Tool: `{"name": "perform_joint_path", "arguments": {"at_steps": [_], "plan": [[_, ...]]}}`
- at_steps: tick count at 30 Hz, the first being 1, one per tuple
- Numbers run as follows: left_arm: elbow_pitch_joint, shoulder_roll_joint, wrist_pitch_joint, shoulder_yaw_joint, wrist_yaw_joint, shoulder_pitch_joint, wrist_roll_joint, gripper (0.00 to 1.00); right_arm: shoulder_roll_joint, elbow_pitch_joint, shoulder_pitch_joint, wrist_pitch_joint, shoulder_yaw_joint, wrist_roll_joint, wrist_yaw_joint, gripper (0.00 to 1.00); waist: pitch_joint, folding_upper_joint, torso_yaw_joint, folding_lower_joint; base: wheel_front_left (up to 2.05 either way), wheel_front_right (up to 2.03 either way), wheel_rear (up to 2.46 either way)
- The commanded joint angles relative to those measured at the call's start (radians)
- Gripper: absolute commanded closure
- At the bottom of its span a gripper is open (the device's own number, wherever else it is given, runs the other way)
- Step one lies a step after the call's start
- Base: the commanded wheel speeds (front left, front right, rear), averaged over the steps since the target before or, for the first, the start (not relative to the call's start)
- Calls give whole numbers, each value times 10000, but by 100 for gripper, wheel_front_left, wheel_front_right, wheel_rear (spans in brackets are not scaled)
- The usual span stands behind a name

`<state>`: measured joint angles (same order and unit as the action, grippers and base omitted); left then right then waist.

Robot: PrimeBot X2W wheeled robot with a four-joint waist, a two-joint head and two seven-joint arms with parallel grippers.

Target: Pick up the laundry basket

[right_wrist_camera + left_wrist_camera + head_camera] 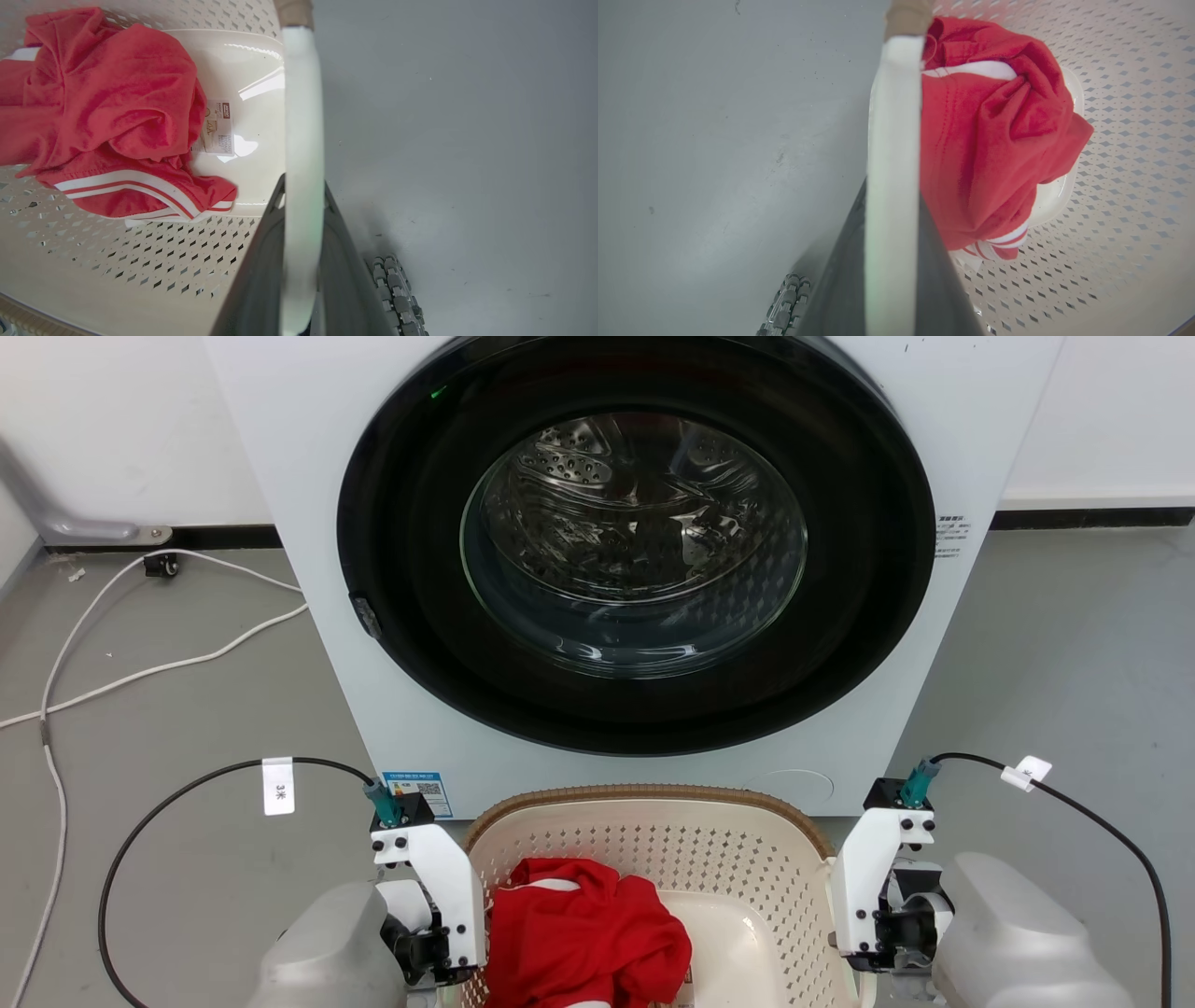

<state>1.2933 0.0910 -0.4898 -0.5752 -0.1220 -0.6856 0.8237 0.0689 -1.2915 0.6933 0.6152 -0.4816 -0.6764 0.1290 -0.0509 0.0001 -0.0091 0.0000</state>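
Cable tag [277,786]: reads "3米". Blue sticker [417,791] on washer [289,448]: QR code, txt illegible. Side label [952,537], same unit: illegible. Label [219,127] in basket [140,261]: illegible.

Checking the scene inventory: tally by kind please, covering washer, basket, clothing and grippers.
washing machine: 1
laundry basket: 1
red garment: 1
left gripper, right gripper: 2
Total: 5
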Motion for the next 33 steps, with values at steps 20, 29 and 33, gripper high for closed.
{"name": "perform_joint_path", "arguments": {"at_steps": [20, 29, 33], "plan": [[-69, -98, 49, -124, -7, 61, 182, 100, -207, 34, -160, -48, 362, 303, 32, 100, -1, -1, 21, 0, 0, 0, 0], [-69, -118, 71, -155, -3, 97, 220, 100, -221, 34, -162, -54, 491, 453, 32, 100, 8, -1, 38, 0, 0, 0, 0], [-69, -108, 66, -172, -7, 112, 253, 100, -225, 34, -148, -36, 545, 511, 32, 100, 11, -1, 39, 0, 0, 0, 0]]}}
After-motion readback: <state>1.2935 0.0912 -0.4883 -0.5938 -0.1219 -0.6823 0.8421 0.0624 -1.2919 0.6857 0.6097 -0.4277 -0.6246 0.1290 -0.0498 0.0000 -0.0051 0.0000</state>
